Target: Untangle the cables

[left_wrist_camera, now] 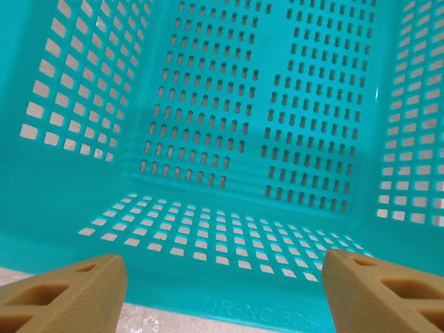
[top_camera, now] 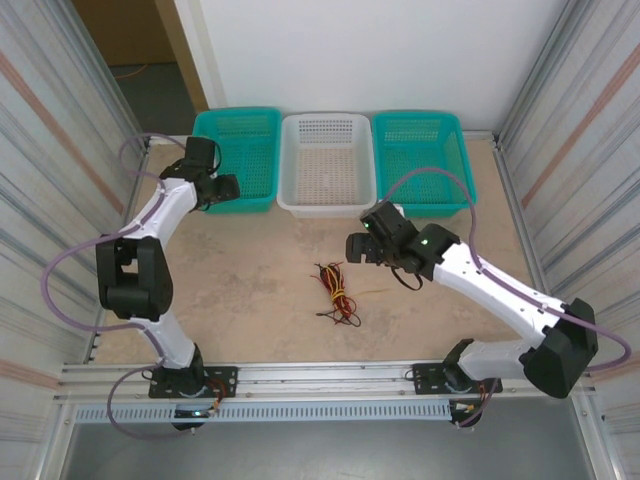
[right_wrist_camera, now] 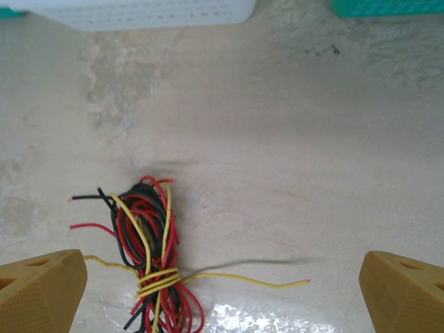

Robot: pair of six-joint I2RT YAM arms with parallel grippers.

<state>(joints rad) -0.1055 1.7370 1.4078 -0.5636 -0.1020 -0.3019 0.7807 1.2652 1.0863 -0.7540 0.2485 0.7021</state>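
Three baskets (top_camera: 325,207) ranged along the far edge of the surface (top_camera: 250,300); the cables (top_camera: 335,292) bunched near mid-surface, well apart from them.

The left gripper (left_wrist_camera: 223,277) is seen spread wide and empty, aimed into the left teal basket (left_wrist_camera: 208,104). The right gripper (right_wrist_camera: 222,267) is likewise released, nothing held, hung near the bundle. The red, black and yellow wires are judged light, limp and apt to be dragged as one clump. A yellow wrap (right_wrist_camera: 159,279) is wound round the waist; its loose tail (right_wrist_camera: 263,281) is judged the best place to be pinched.
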